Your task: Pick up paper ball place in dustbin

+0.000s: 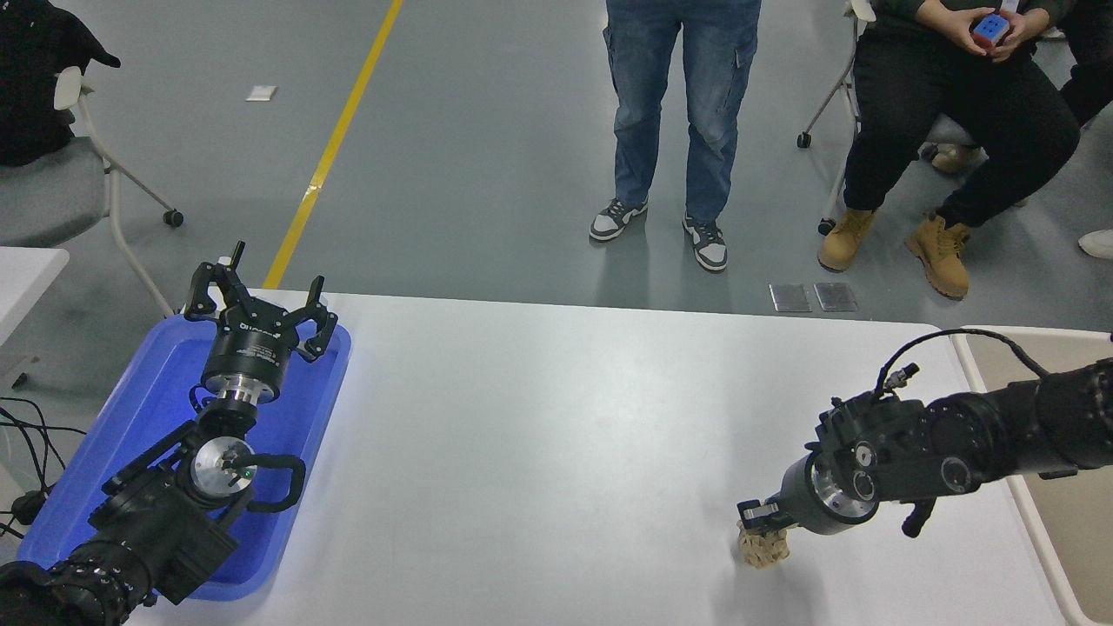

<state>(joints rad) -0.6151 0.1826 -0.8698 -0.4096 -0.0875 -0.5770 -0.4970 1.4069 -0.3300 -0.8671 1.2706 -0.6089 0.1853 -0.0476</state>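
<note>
Where our right gripper [762, 522] met the table [556, 435], its jaws were drawn in around the paper ball [764, 549], holding the top of the tan wad while its lower part sat on the white surface. The ball lay directly under those jaws, at the near right part of the table, with its crumpled bottom edge showing below the black fingers. Behind the jaws our right arm ran back to the right, angling downward toward the ball, with a thin black cable looping above the wrist. Past that arm, off the table's right edge, stood the dustbin [974, 365], of which only the pale rim and a strip of beige interior showed; it was well apart from the ball.

Far to the left of the working jaws, our left gripper [261, 300] hung over the far end of a blue tray [113, 409], its jaws spread wide and holding nothing. The left arm lay along the tray from the lower left corner.

Beyond the table's far side, one person [674, 104] stood in jeans and sneakers, and another [948, 130] sat to the right, holding a coloured cube [991, 29] in both hands. A grey chair [52, 191] stood at the far left.
</note>
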